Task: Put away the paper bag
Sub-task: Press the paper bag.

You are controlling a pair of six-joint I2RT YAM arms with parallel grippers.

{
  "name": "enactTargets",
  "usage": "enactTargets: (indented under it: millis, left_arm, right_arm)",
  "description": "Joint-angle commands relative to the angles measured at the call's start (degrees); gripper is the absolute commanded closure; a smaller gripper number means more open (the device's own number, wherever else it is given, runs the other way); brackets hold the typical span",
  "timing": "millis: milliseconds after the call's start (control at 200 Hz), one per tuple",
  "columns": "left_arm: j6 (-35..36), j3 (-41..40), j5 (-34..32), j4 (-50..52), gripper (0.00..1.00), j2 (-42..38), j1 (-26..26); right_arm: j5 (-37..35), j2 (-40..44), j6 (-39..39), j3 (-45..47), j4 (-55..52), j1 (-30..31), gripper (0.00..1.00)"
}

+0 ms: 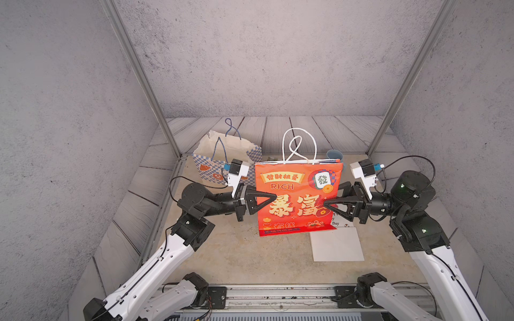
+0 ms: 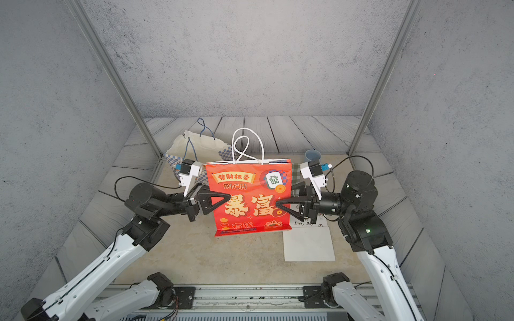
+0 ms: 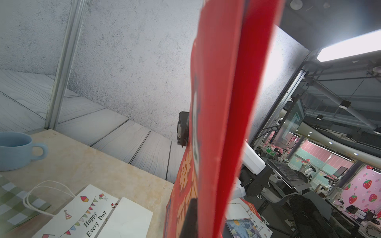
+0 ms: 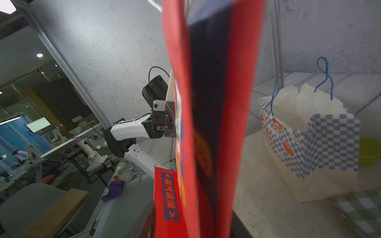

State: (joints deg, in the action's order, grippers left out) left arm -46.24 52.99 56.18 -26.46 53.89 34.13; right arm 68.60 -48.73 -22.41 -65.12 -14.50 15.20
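While the red paper bag (image 1: 297, 194) is held upright in the air above the middle of the desk (image 1: 236, 255), my left gripper (image 1: 271, 196) is closed tight on its left edge. My right gripper (image 1: 331, 198) has its jaws partly apart around the right edge.

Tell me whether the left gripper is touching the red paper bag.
Touching. In the left wrist view the red paper bag sits edge-on in the left gripper, a dark finger flat against its print.

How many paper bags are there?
3. The red bag is held up in the air in the middle, the blue-checked bag behind it, the white bag flat beside it. Green-checked paper may be a fourth.
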Motion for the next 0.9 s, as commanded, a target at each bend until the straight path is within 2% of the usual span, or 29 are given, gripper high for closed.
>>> enactTargets:
  millis: [0, 165, 265, 300, 335, 375, 420, 515, 686, 826, 896]
  left_arm:
    - [-2.5, 2.3, -0.2, -4.5, 1.00, -0.4, -0.4]
    - [-4.7, 2.7, 0.0, -5.7, 1.00, 0.4, -0.4]
    - [-5.8, 2.8, -0.1, -6.7, 1.00, 0.7, -0.4]
    - [-5.9, 2.8, 0.0, -6.9, 1.00, 0.8, -0.4]
    - [-6.0, 2.9, 0.0, -7.2, 1.00, 0.8, -0.4]
    - [-6.2, 2.9, 0.4, -7.3, 1.00, 0.9, -0.4]
    - [-6.5, 2.8, 1.1, -7.3, 1.00, 1.0, -0.3]
    - [-7.4, 2.1, 2.5, -7.7, 1.00, 1.4, -0.2]
    - [-7.0, 1.5, 3.1, -5.8, 1.00, 1.2, -0.2]
    - [-6.4, 1.2, 3.6, -5.4, 1.00, 1.3, 0.0]
    - [-6.3, 1.2, 3.8, -5.6, 1.00, 1.4, 0.1]
  right_arm:
    - [0.7, -0.2, -3.2, 0.7, 4.6, 0.2, 0.65]
    - [1.6, -0.2, -3.9, 0.4, 6.2, 0.2, 0.99]
    - [1.7, 0.0, -4.2, 0.2, 7.0, 0.2, 1.00]
    - [1.5, 0.0, -4.3, 0.0, 6.9, 0.1, 0.89]
    - [1.1, 0.0, -4.3, -0.3, 6.9, 0.2, 0.65]
    - [0.5, 0.0, -4.5, -0.7, 7.2, 0.1, 0.52]
    - [0.0, -0.2, -4.9, -1.4, 8.3, 0.1, 0.45]
    - [-1.1, -1.3, -6.4, -3.5, 11.5, 0.2, 0.45]
    - [-1.9, -3.1, -8.0, -7.5, 13.1, 0.2, 0.66]
    - [-3.1, -2.7, -8.9, -7.1, 15.0, 0.2, 1.00]
    - [-3.4, -2.6, -8.9, -6.9, 15.0, 0.1, 1.00]
